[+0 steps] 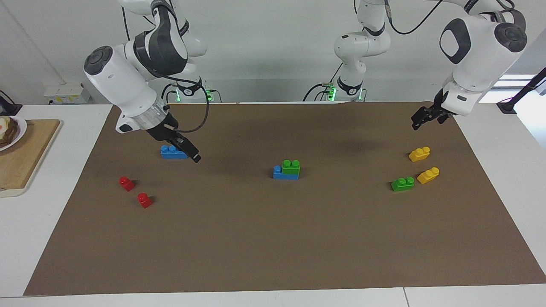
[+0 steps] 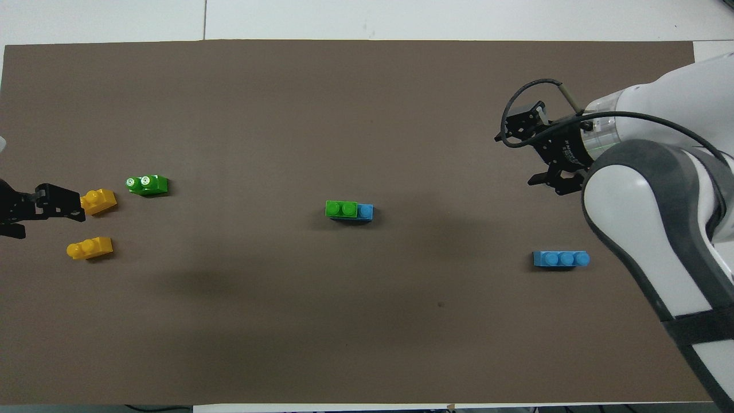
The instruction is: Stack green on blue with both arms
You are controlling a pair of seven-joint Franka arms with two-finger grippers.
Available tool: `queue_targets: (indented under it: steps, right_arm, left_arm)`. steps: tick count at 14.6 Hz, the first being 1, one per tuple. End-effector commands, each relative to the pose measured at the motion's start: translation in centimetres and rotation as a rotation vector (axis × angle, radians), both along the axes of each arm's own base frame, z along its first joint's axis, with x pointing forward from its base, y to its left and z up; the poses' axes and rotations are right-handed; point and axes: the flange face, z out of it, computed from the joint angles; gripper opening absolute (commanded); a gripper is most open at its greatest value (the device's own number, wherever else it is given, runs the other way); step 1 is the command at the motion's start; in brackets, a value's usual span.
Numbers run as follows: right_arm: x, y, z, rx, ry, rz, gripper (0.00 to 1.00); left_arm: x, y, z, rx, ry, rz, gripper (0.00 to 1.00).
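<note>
1. Step in hand, as I judge it: one green brick (image 1: 291,166) already sits on a blue brick (image 1: 278,172) at mid-counter (image 1: 273,256), covering two of its three studs. The stack looks flush and level. A second pair remains unstacked.
2. My right gripper (image 1: 187,149) hangs high up, off to the side of the loose blue three-stud brick (image 1: 174,152), toward the right arm's end of the counter, nearer the robots' edge. It carries nothing; its fingers are wide open.
3. My left gripper (image 1: 422,118) hangs about midway along the left arm's end, over bare mat, beside the yellow bricks (image 1: 419,154). It carries nothing; fingers wide open.
4. The loose green brick (image 1: 402,183) lies just beside one yellow brick (image 1: 428,175), studs up, slightly skewed.
5. Next move, in my estimate: left descends on the loose green brick, avoiding the yellow neighbour; right takes or steadies the loose blue brick.
6. Two red one-stud bricks (image 1: 126,183) lie untouched near the right arm's end.
</note>
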Motion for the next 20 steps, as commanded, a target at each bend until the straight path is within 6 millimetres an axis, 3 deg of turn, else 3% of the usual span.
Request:
queue_targets:
  steps: [1, 4, 7, 9, 12, 15, 20]
  right_arm:
    - [-0.9, -1.3, 2.8, -0.082, -0.035, 0.217, 1.00]
    - [-1.9, -3.9, 4.5, -0.140, -0.054, 0.413, 1.00]
    - [-2.6, -5.2, 6.2, -0.219, -0.026, 0.571, 1.00]
    - [-3.1, -6.0, 6.0, -0.222, 0.017, 0.592, 1.00]
    - [-3.1, -7.3, 6.0, -0.242, 0.025, 0.574, 1.00]
    - [-3.0, -7.6, 6.4, -0.286, 0.022, 0.570, 1.00]
    - [-3.1, -7.6, 6.5, -0.280, 0.019, 0.564, 1.00]
  left_arm:
    - [0.2, 0.0, -1.1, 0.015, 0.005, -0.041, 1.00]
    - [0.2, 0.4, -1.3, 0.013, 0.014, -0.025, 1.00]
    - [0.7, -1.6, -0.9, 0.013, -0.006, -0.075, 1.00]
    - [1.6, -2.2, 0.3, 0.009, -0.027, -0.118, 1.00]
    - [2.3, -4.1, 0.5, 0.008, -0.003, -0.156, 1.00]
    - [3.2, -4.1, 3.8, 0.009, 0.034, -0.161, 1.00]
    - [2.5, -4.9, 5.4, -0.002, 0.029, -0.202, 1.00]
